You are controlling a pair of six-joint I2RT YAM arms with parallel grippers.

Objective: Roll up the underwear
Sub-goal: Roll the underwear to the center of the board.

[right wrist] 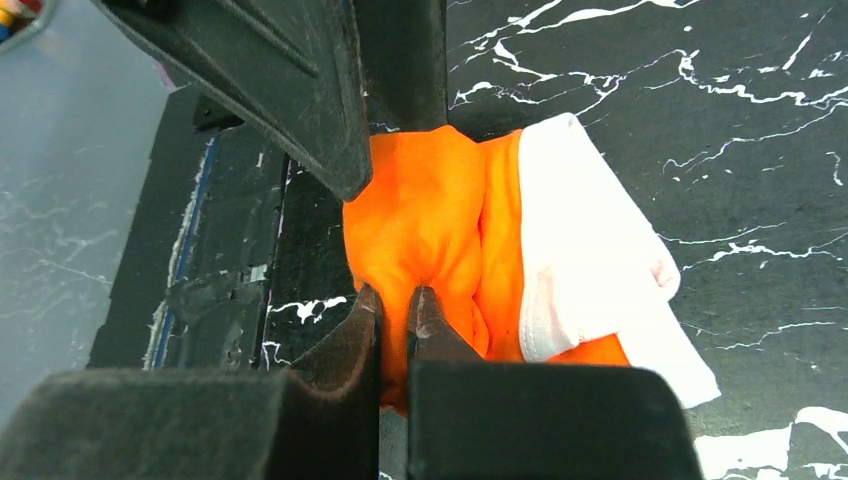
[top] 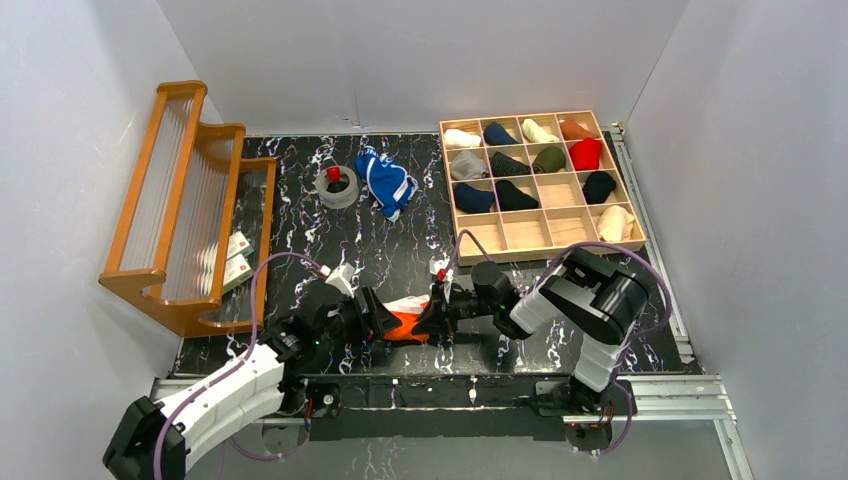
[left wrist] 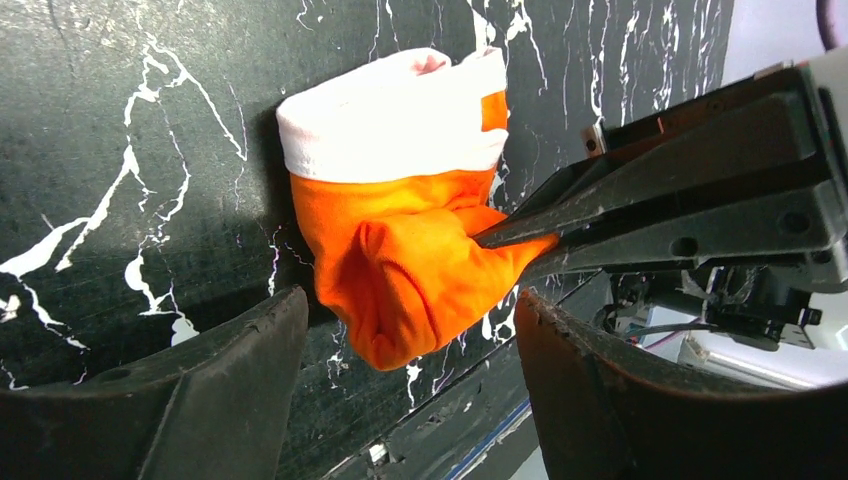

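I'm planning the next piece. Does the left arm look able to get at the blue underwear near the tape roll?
Probably yes: the left hand is open and holds nothing, and only bare tabletop lies between it and the blue underwear.

Clearance: tight near edge.
Front: left gripper (left wrist: 410,312), right gripper (right wrist: 397,300) crowd orange-and-white fabric briefs (top: 408,322); black marbled tabletop (top: 300,225) bare mid; orange wooden rack (top: 180,230) L, wooden grid tray (top: 560,192) R.

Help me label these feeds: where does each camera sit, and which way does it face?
Top external: above, behind the bases, looking down on the table; both arms show.
Left wrist: on that arm, faces the orange underwear; open left gripper frames it.
Right wrist: on that arm, faces down; right gripper pinches it.
Shared: all show that underwear.
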